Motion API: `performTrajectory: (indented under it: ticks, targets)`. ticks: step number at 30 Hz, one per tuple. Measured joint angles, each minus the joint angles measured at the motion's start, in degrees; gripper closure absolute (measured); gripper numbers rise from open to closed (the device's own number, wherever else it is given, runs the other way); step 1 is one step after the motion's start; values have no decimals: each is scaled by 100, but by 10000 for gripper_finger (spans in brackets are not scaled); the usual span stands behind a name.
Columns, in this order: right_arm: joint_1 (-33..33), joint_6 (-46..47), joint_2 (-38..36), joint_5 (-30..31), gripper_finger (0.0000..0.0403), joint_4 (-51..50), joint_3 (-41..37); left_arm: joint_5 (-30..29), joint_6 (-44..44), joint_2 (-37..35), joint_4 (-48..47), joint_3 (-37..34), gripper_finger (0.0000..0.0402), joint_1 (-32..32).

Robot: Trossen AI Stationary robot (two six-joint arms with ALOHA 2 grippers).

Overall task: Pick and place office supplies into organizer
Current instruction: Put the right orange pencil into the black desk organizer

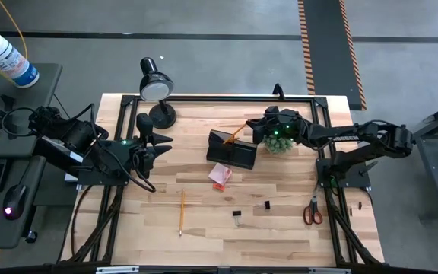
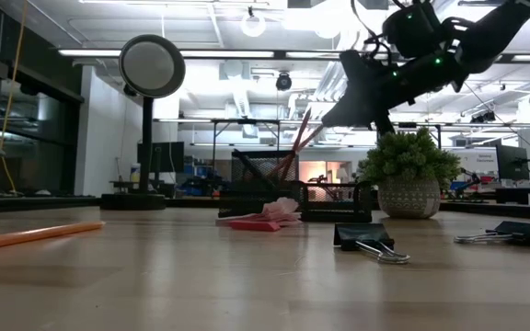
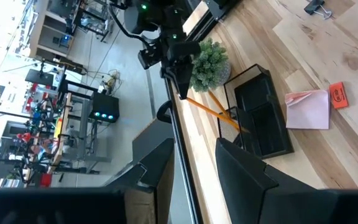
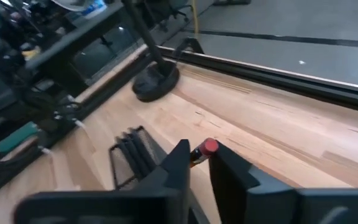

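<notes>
The organizer (image 1: 232, 150) sits mid-surface with two pencils (image 1: 236, 132) leaning out of its back section, and the right tool (image 1: 254, 124) grasps the eraser end of one above it. The left tool (image 1: 160, 146) waits half open near the lamp (image 1: 153, 85). Still loose on the surface (image 1: 204, 228): a pencil (image 1: 182, 211), sticky notes (image 1: 220, 176), two binder clips (image 1: 236, 217), scissors (image 1: 312, 211).

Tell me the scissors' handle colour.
Red; the scissors lie near the table's right edge, shown best in the high view.

Hidden and cut-off parts

Pencil (image 4: 202, 151) mostly hidden behind right gripper (image 4: 199, 163) fingers; organizer (image 4: 132, 155) cropped and blurred; binder clips (image 1: 236, 217) too small to detail from above.
</notes>
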Motion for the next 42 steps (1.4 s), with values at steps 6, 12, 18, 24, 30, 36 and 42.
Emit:
performTrajectory:
  ticks: [6, 12, 18, 24, 30, 36, 42]
  targets:
    - [3, -143, -2, -224, 386, 218, 8, 0, 0, 0, -2, -2, 295, 1]
    - [64, -345, 0, -214, 389, 379, 4, 0, 0, 0, -2, 0, 295, 1]
    - [205, -533, 2, -279, 391, 669, -2, 0, 0, 0, -2, -1, 296, 1]
    - [385, -589, 2, -361, 392, 844, -2, 0, 0, 0, -1, 0, 295, 1]
    - [567, -899, 4, -54, 392, 822, 36, -42, 94, 0, 33, 0, 295, 1]
    - [807, -1380, 7, 262, 392, 23, 743, -103, 131, 1, 162, 0, 295, 1]
    - [1095, -1605, 291, 988, 392, -1752, 1713, -107, 131, 0, 160, 0, 295, 1]
